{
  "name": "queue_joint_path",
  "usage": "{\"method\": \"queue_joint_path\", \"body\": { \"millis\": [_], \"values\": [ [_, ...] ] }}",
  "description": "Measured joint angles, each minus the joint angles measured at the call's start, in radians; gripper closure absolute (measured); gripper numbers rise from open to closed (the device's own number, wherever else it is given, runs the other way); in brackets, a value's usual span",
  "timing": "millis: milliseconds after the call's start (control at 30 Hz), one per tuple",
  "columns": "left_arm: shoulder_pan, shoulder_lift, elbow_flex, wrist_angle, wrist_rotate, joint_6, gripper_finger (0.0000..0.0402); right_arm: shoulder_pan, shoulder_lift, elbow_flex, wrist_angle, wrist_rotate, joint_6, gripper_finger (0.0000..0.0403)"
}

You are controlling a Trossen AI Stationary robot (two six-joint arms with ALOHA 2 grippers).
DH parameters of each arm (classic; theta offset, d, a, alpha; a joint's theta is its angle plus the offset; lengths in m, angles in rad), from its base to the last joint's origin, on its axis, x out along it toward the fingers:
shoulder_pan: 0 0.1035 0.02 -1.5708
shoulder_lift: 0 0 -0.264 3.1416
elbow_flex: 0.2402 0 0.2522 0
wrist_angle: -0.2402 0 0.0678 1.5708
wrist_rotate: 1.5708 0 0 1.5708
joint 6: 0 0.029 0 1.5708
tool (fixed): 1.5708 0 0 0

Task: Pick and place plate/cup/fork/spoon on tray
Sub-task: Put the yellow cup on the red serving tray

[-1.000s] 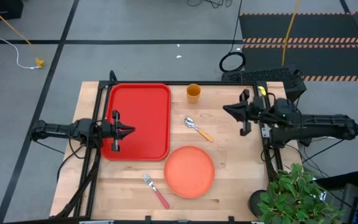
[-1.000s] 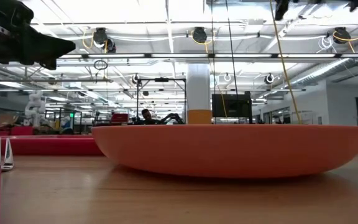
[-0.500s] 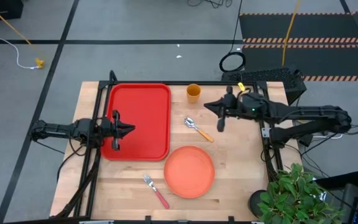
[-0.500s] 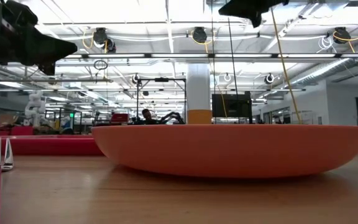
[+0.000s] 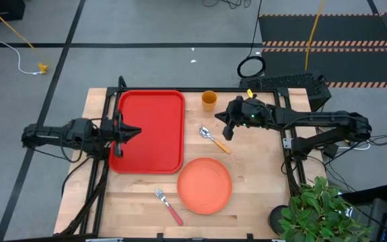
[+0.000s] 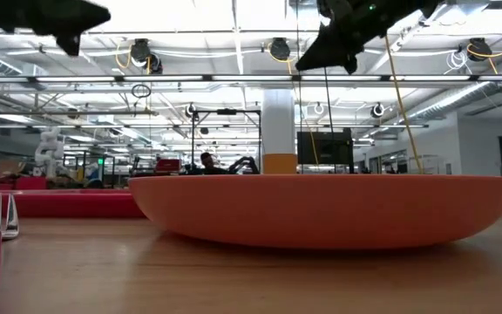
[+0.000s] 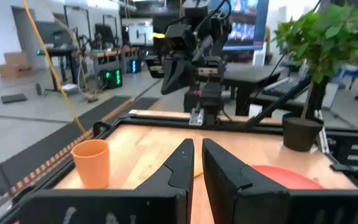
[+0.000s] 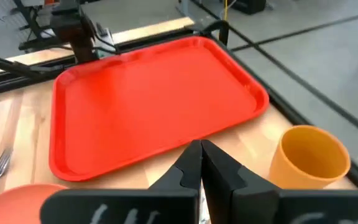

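Note:
The red tray lies at the table's far left. The orange-yellow cup stands upright right of the tray's far corner. The spoon lies flat mid-table. The salmon plate sits nearer the front, and the pink-handled fork lies to its left. My right gripper is shut and empty in the air, just right of the spoon and the cup, tipped down toward the table. My left gripper is shut and empty, raised over the tray's left part.
A potted plant stands at the table's near right corner. A black frame rail runs along the left edge. Bare wood lies between the spoon and the right edge.
My right gripper has swung from the table's right side toward the left, ending beside the spoon and cup, and has tipped downward. My left gripper has risen above the tray and drawn back slightly toward the left edge. The tableware has stayed still.

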Motion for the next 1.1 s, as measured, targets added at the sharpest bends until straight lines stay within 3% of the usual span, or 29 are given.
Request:
{"method": "queue_joint_path", "body": {
  "millis": [200, 533, 667, 933, 1100],
  "values": [
    [0.0, 0.197, 0.18, -0.093, -0.004, 0.002, 0.0364, -0.001, 0.075, 0.0, -0.045, -0.017, 0.03, 0.0403],
    [0.0, 0.534, 0.324, -0.15, 0.061, 0.077, 0.0364, 0.016, 0.242, 0.0, -0.068, -0.02, 0.02, 0.0403],
    [0.0, 0.661, 0.391, -0.204, 0.072, 0.119, 0.0364, -0.008, 0.269, 0.0, -0.067, -0.052, -0.06, 0.0403],
    [0.0, 0.832, 0.457, -0.206, 0.074, 0.186, 0.0364, -0.107, 0.239, 0.047, -0.097, -0.067, -0.17, 0.0403],
    [0.001, 0.881, 0.468, -0.201, 0.074, 0.192, 0.0364, -0.154, 0.241, 0.158, -0.155, 0.008, -0.274, 0.0403]
  ]
}}
